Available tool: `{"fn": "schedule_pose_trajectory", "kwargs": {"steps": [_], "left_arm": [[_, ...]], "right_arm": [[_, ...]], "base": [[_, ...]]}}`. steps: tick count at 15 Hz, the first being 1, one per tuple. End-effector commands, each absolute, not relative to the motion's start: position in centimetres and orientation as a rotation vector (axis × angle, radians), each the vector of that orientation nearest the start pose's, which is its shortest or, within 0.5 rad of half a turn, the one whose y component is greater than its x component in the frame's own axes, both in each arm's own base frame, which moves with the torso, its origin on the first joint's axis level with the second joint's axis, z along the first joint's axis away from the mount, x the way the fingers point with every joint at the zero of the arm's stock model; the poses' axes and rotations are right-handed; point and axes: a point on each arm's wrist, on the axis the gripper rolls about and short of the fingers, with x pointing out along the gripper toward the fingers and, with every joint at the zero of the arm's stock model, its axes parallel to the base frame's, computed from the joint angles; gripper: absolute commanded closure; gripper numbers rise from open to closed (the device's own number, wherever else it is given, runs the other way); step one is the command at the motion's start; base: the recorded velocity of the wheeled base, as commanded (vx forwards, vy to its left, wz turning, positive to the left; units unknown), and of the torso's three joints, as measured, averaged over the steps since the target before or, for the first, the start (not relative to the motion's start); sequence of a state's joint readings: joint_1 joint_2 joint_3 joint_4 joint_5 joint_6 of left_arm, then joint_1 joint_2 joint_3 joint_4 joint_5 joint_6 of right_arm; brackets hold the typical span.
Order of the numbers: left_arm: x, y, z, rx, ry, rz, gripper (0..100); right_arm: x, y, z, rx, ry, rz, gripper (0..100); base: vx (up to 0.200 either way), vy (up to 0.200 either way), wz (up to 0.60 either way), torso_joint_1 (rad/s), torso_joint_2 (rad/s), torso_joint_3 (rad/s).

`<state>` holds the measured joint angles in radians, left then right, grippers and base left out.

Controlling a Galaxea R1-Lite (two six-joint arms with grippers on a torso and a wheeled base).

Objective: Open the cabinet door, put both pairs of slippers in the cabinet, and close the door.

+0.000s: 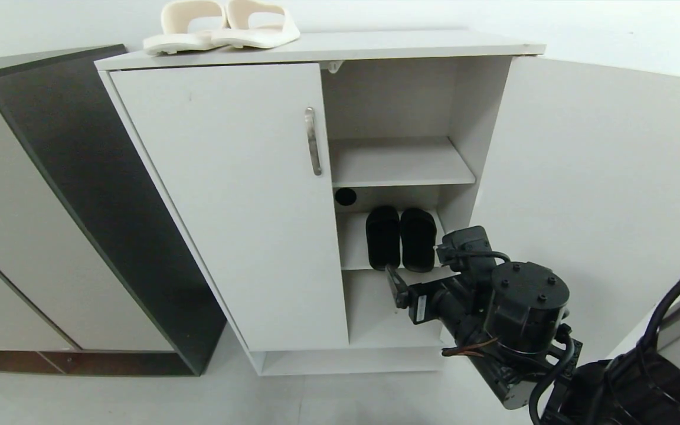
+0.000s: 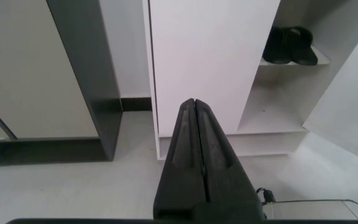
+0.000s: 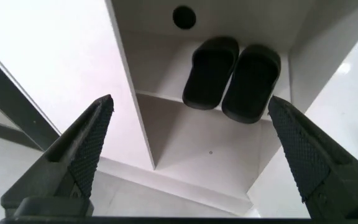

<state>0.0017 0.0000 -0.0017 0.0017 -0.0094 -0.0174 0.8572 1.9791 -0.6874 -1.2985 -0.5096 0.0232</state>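
A pair of black slippers (image 1: 400, 237) (image 3: 232, 81) (image 2: 291, 46) lies side by side on the middle shelf of the white cabinet (image 1: 316, 50). The cabinet's right door (image 1: 588, 195) is swung wide open; its left door (image 1: 228, 206) is closed. A pair of cream slippers (image 1: 222, 25) rests on the cabinet top at its left end. My right gripper (image 1: 402, 283) (image 3: 189, 106) hangs open and empty just in front of the open compartment, slightly below the black slippers. My left gripper (image 2: 194, 106) is shut on nothing, held back from the cabinet above the floor.
A dark-sided cabinet (image 1: 98, 195) stands a gap away to the left of the white one. The upper shelf (image 1: 399, 162) and the bottom shelf (image 1: 387, 319) are bare. A metal handle (image 1: 313, 141) is on the closed door. Open floor (image 1: 139, 401) lies in front.
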Motion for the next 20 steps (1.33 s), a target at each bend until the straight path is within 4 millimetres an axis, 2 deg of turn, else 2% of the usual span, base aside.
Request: {"fn": "schedule_pose_trajectory", "kwargs": {"steps": [1,3,6,15,20], "left_arm": [[-2.3,0.0,7.6,-0.018,0.002,-0.008,100],[-2.3,0.0,7.6,-0.018,0.002,-0.008,100],[-2.3,0.0,7.6,-0.017,0.002,-0.006,100],[-2.3,0.0,7.6,-0.015,0.002,-0.009,100],[-2.3,0.0,7.6,-0.015,0.002,-0.008,100]], "right_arm": [[23.1,25.0,12.6,0.022,0.005,0.348,0],[23.0,24.9,12.5,0.023,0.012,0.36,0],[22.1,24.3,12.6,0.074,0.042,0.486,0],[21.9,23.9,11.8,0.06,0.074,0.503,0],[21.8,23.9,11.6,0.054,0.08,0.503,0]], "base": [[0.0,0.0,0.0,0.002,0.01,0.198],[0.0,0.0,0.0,0.005,0.0,0.2],[0.0,0.0,0.0,0.002,0.0,0.203],[0.0,0.0,0.0,0.001,0.0,0.035],[0.0,0.2,0.0,0.007,0.0,0.008]]}}
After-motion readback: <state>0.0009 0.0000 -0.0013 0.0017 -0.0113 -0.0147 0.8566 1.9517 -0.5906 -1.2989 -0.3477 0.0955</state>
